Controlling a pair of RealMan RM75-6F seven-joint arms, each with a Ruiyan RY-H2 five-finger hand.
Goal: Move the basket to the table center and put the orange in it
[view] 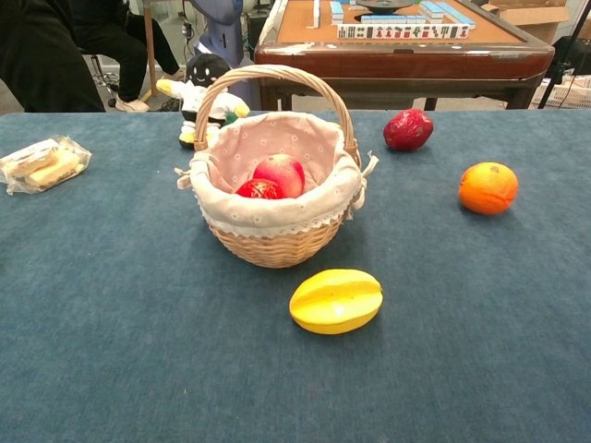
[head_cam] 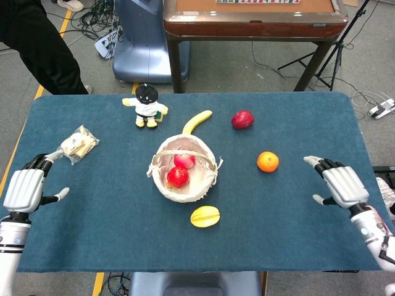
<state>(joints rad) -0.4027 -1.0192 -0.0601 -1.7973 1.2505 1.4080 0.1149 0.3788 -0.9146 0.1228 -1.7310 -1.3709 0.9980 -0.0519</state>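
Note:
A wicker basket (head_cam: 202, 186) (view: 268, 242) with a pale cloth lining and an arched handle stands near the middle of the blue table; two red fruits lie inside it. The orange (head_cam: 268, 161) (view: 488, 187) sits on the cloth to the basket's right, apart from it. My left hand (head_cam: 24, 188) hovers at the table's left edge, fingers spread, holding nothing. My right hand (head_cam: 340, 183) hovers at the right edge, also empty with fingers apart, a short way right of the orange. Neither hand shows in the chest view.
A yellow starfruit (head_cam: 205, 216) (view: 336, 300) lies just in front of the basket. A banana (head_cam: 196, 121), a dark red fruit (head_cam: 242, 119) (view: 407, 129), a small doll (head_cam: 147, 105) (view: 203, 92) and a wrapped snack (head_cam: 78, 144) (view: 43, 163) lie farther back. A wooden table (head_cam: 253, 24) stands behind.

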